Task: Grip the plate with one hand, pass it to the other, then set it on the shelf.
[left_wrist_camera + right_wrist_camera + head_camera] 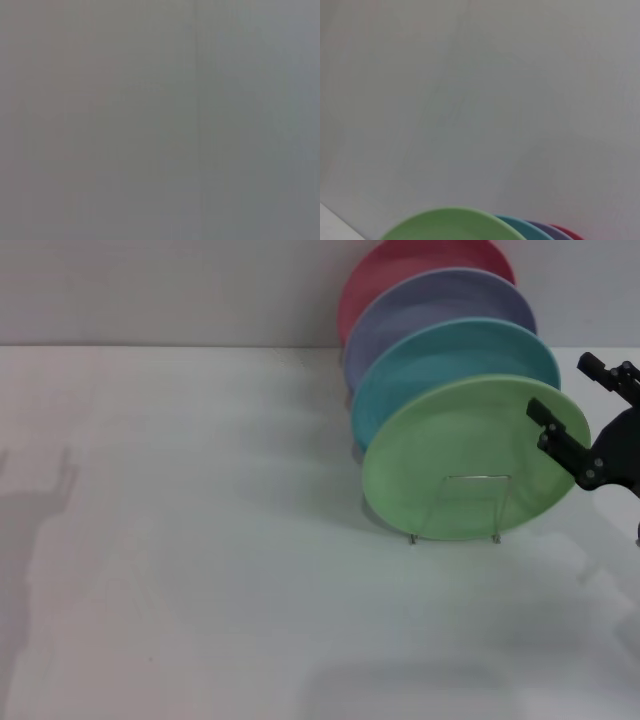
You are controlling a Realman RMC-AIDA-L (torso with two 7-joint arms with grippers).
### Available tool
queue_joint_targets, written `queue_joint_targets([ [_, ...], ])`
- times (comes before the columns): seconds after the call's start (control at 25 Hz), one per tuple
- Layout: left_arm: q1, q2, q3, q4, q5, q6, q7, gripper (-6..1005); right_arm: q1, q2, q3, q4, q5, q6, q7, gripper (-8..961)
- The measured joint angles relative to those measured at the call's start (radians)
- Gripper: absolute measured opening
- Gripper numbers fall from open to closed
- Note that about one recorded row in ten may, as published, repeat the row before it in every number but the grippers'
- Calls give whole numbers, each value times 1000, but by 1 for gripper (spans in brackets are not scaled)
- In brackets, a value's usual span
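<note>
The light green plate (460, 455) stands on edge at the front of the silver wire shelf (478, 506), right of the table's middle. Its rim also shows in the right wrist view (451, 222). My right gripper (578, 392) is at the plate's upper right rim, open. One dark finger (552, 426) lies in front of the plate's face and the other finger (610, 371) is out past the rim. I cannot tell whether either touches the plate. My left gripper is out of view, and the left wrist view shows only plain grey.
Behind the green plate stand a turquoise plate (440, 355), a lavender plate (430, 305) and a red plate (390, 265), all on edge in the same rack. The white table (180, 540) stretches to the left and front. A wall rises behind.
</note>
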Motion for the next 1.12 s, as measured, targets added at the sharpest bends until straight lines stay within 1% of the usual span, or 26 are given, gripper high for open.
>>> queue_joint_targets([
  [0.08,-3,-1,6,0,0,0,0,785,-12,2,0,1,0,14,0,663],
  [0.2,-3,-1,12,0,0,1,0,786,-32,3,2,4,3,54,-1,699],
  [0.28,-3,-2,18,0,-2,4,0,786,-48,5,9,7,9,115,0,723],
  [0.4,-2,-2,21,-3,-6,5,0,786,-64,10,57,-20,50,224,3,760],
  [0.44,-2,-2,21,-9,-9,6,0,786,-67,11,68,-53,107,263,3,772],
  [0.52,-2,-2,21,-19,-10,9,0,786,-72,11,63,-113,238,299,1,796],
  [0.56,-3,-2,20,-25,-11,12,0,786,-74,12,43,-153,351,305,1,796],
  [0.6,-3,-2,20,-25,-11,12,0,786,-77,12,28,-178,439,306,5,796],
  [0.68,-26,-3,14,-77,-12,15,0,786,-83,12,-10,-219,599,302,50,796],
  [0.76,-47,-3,13,-115,-13,19,0,786,-94,12,-32,-231,675,285,99,796],
  [0.84,-79,-3,13,-171,-13,30,0,785,-108,12,-36,-240,697,254,125,796],
  [0.96,-124,-4,19,-258,-11,69,0,785,-109,12,-35,-272,715,207,116,796],
  [1.12,-145,-7,28,-295,-3,93,6,785,-100,12,-33,-301,719,162,65,796],
])
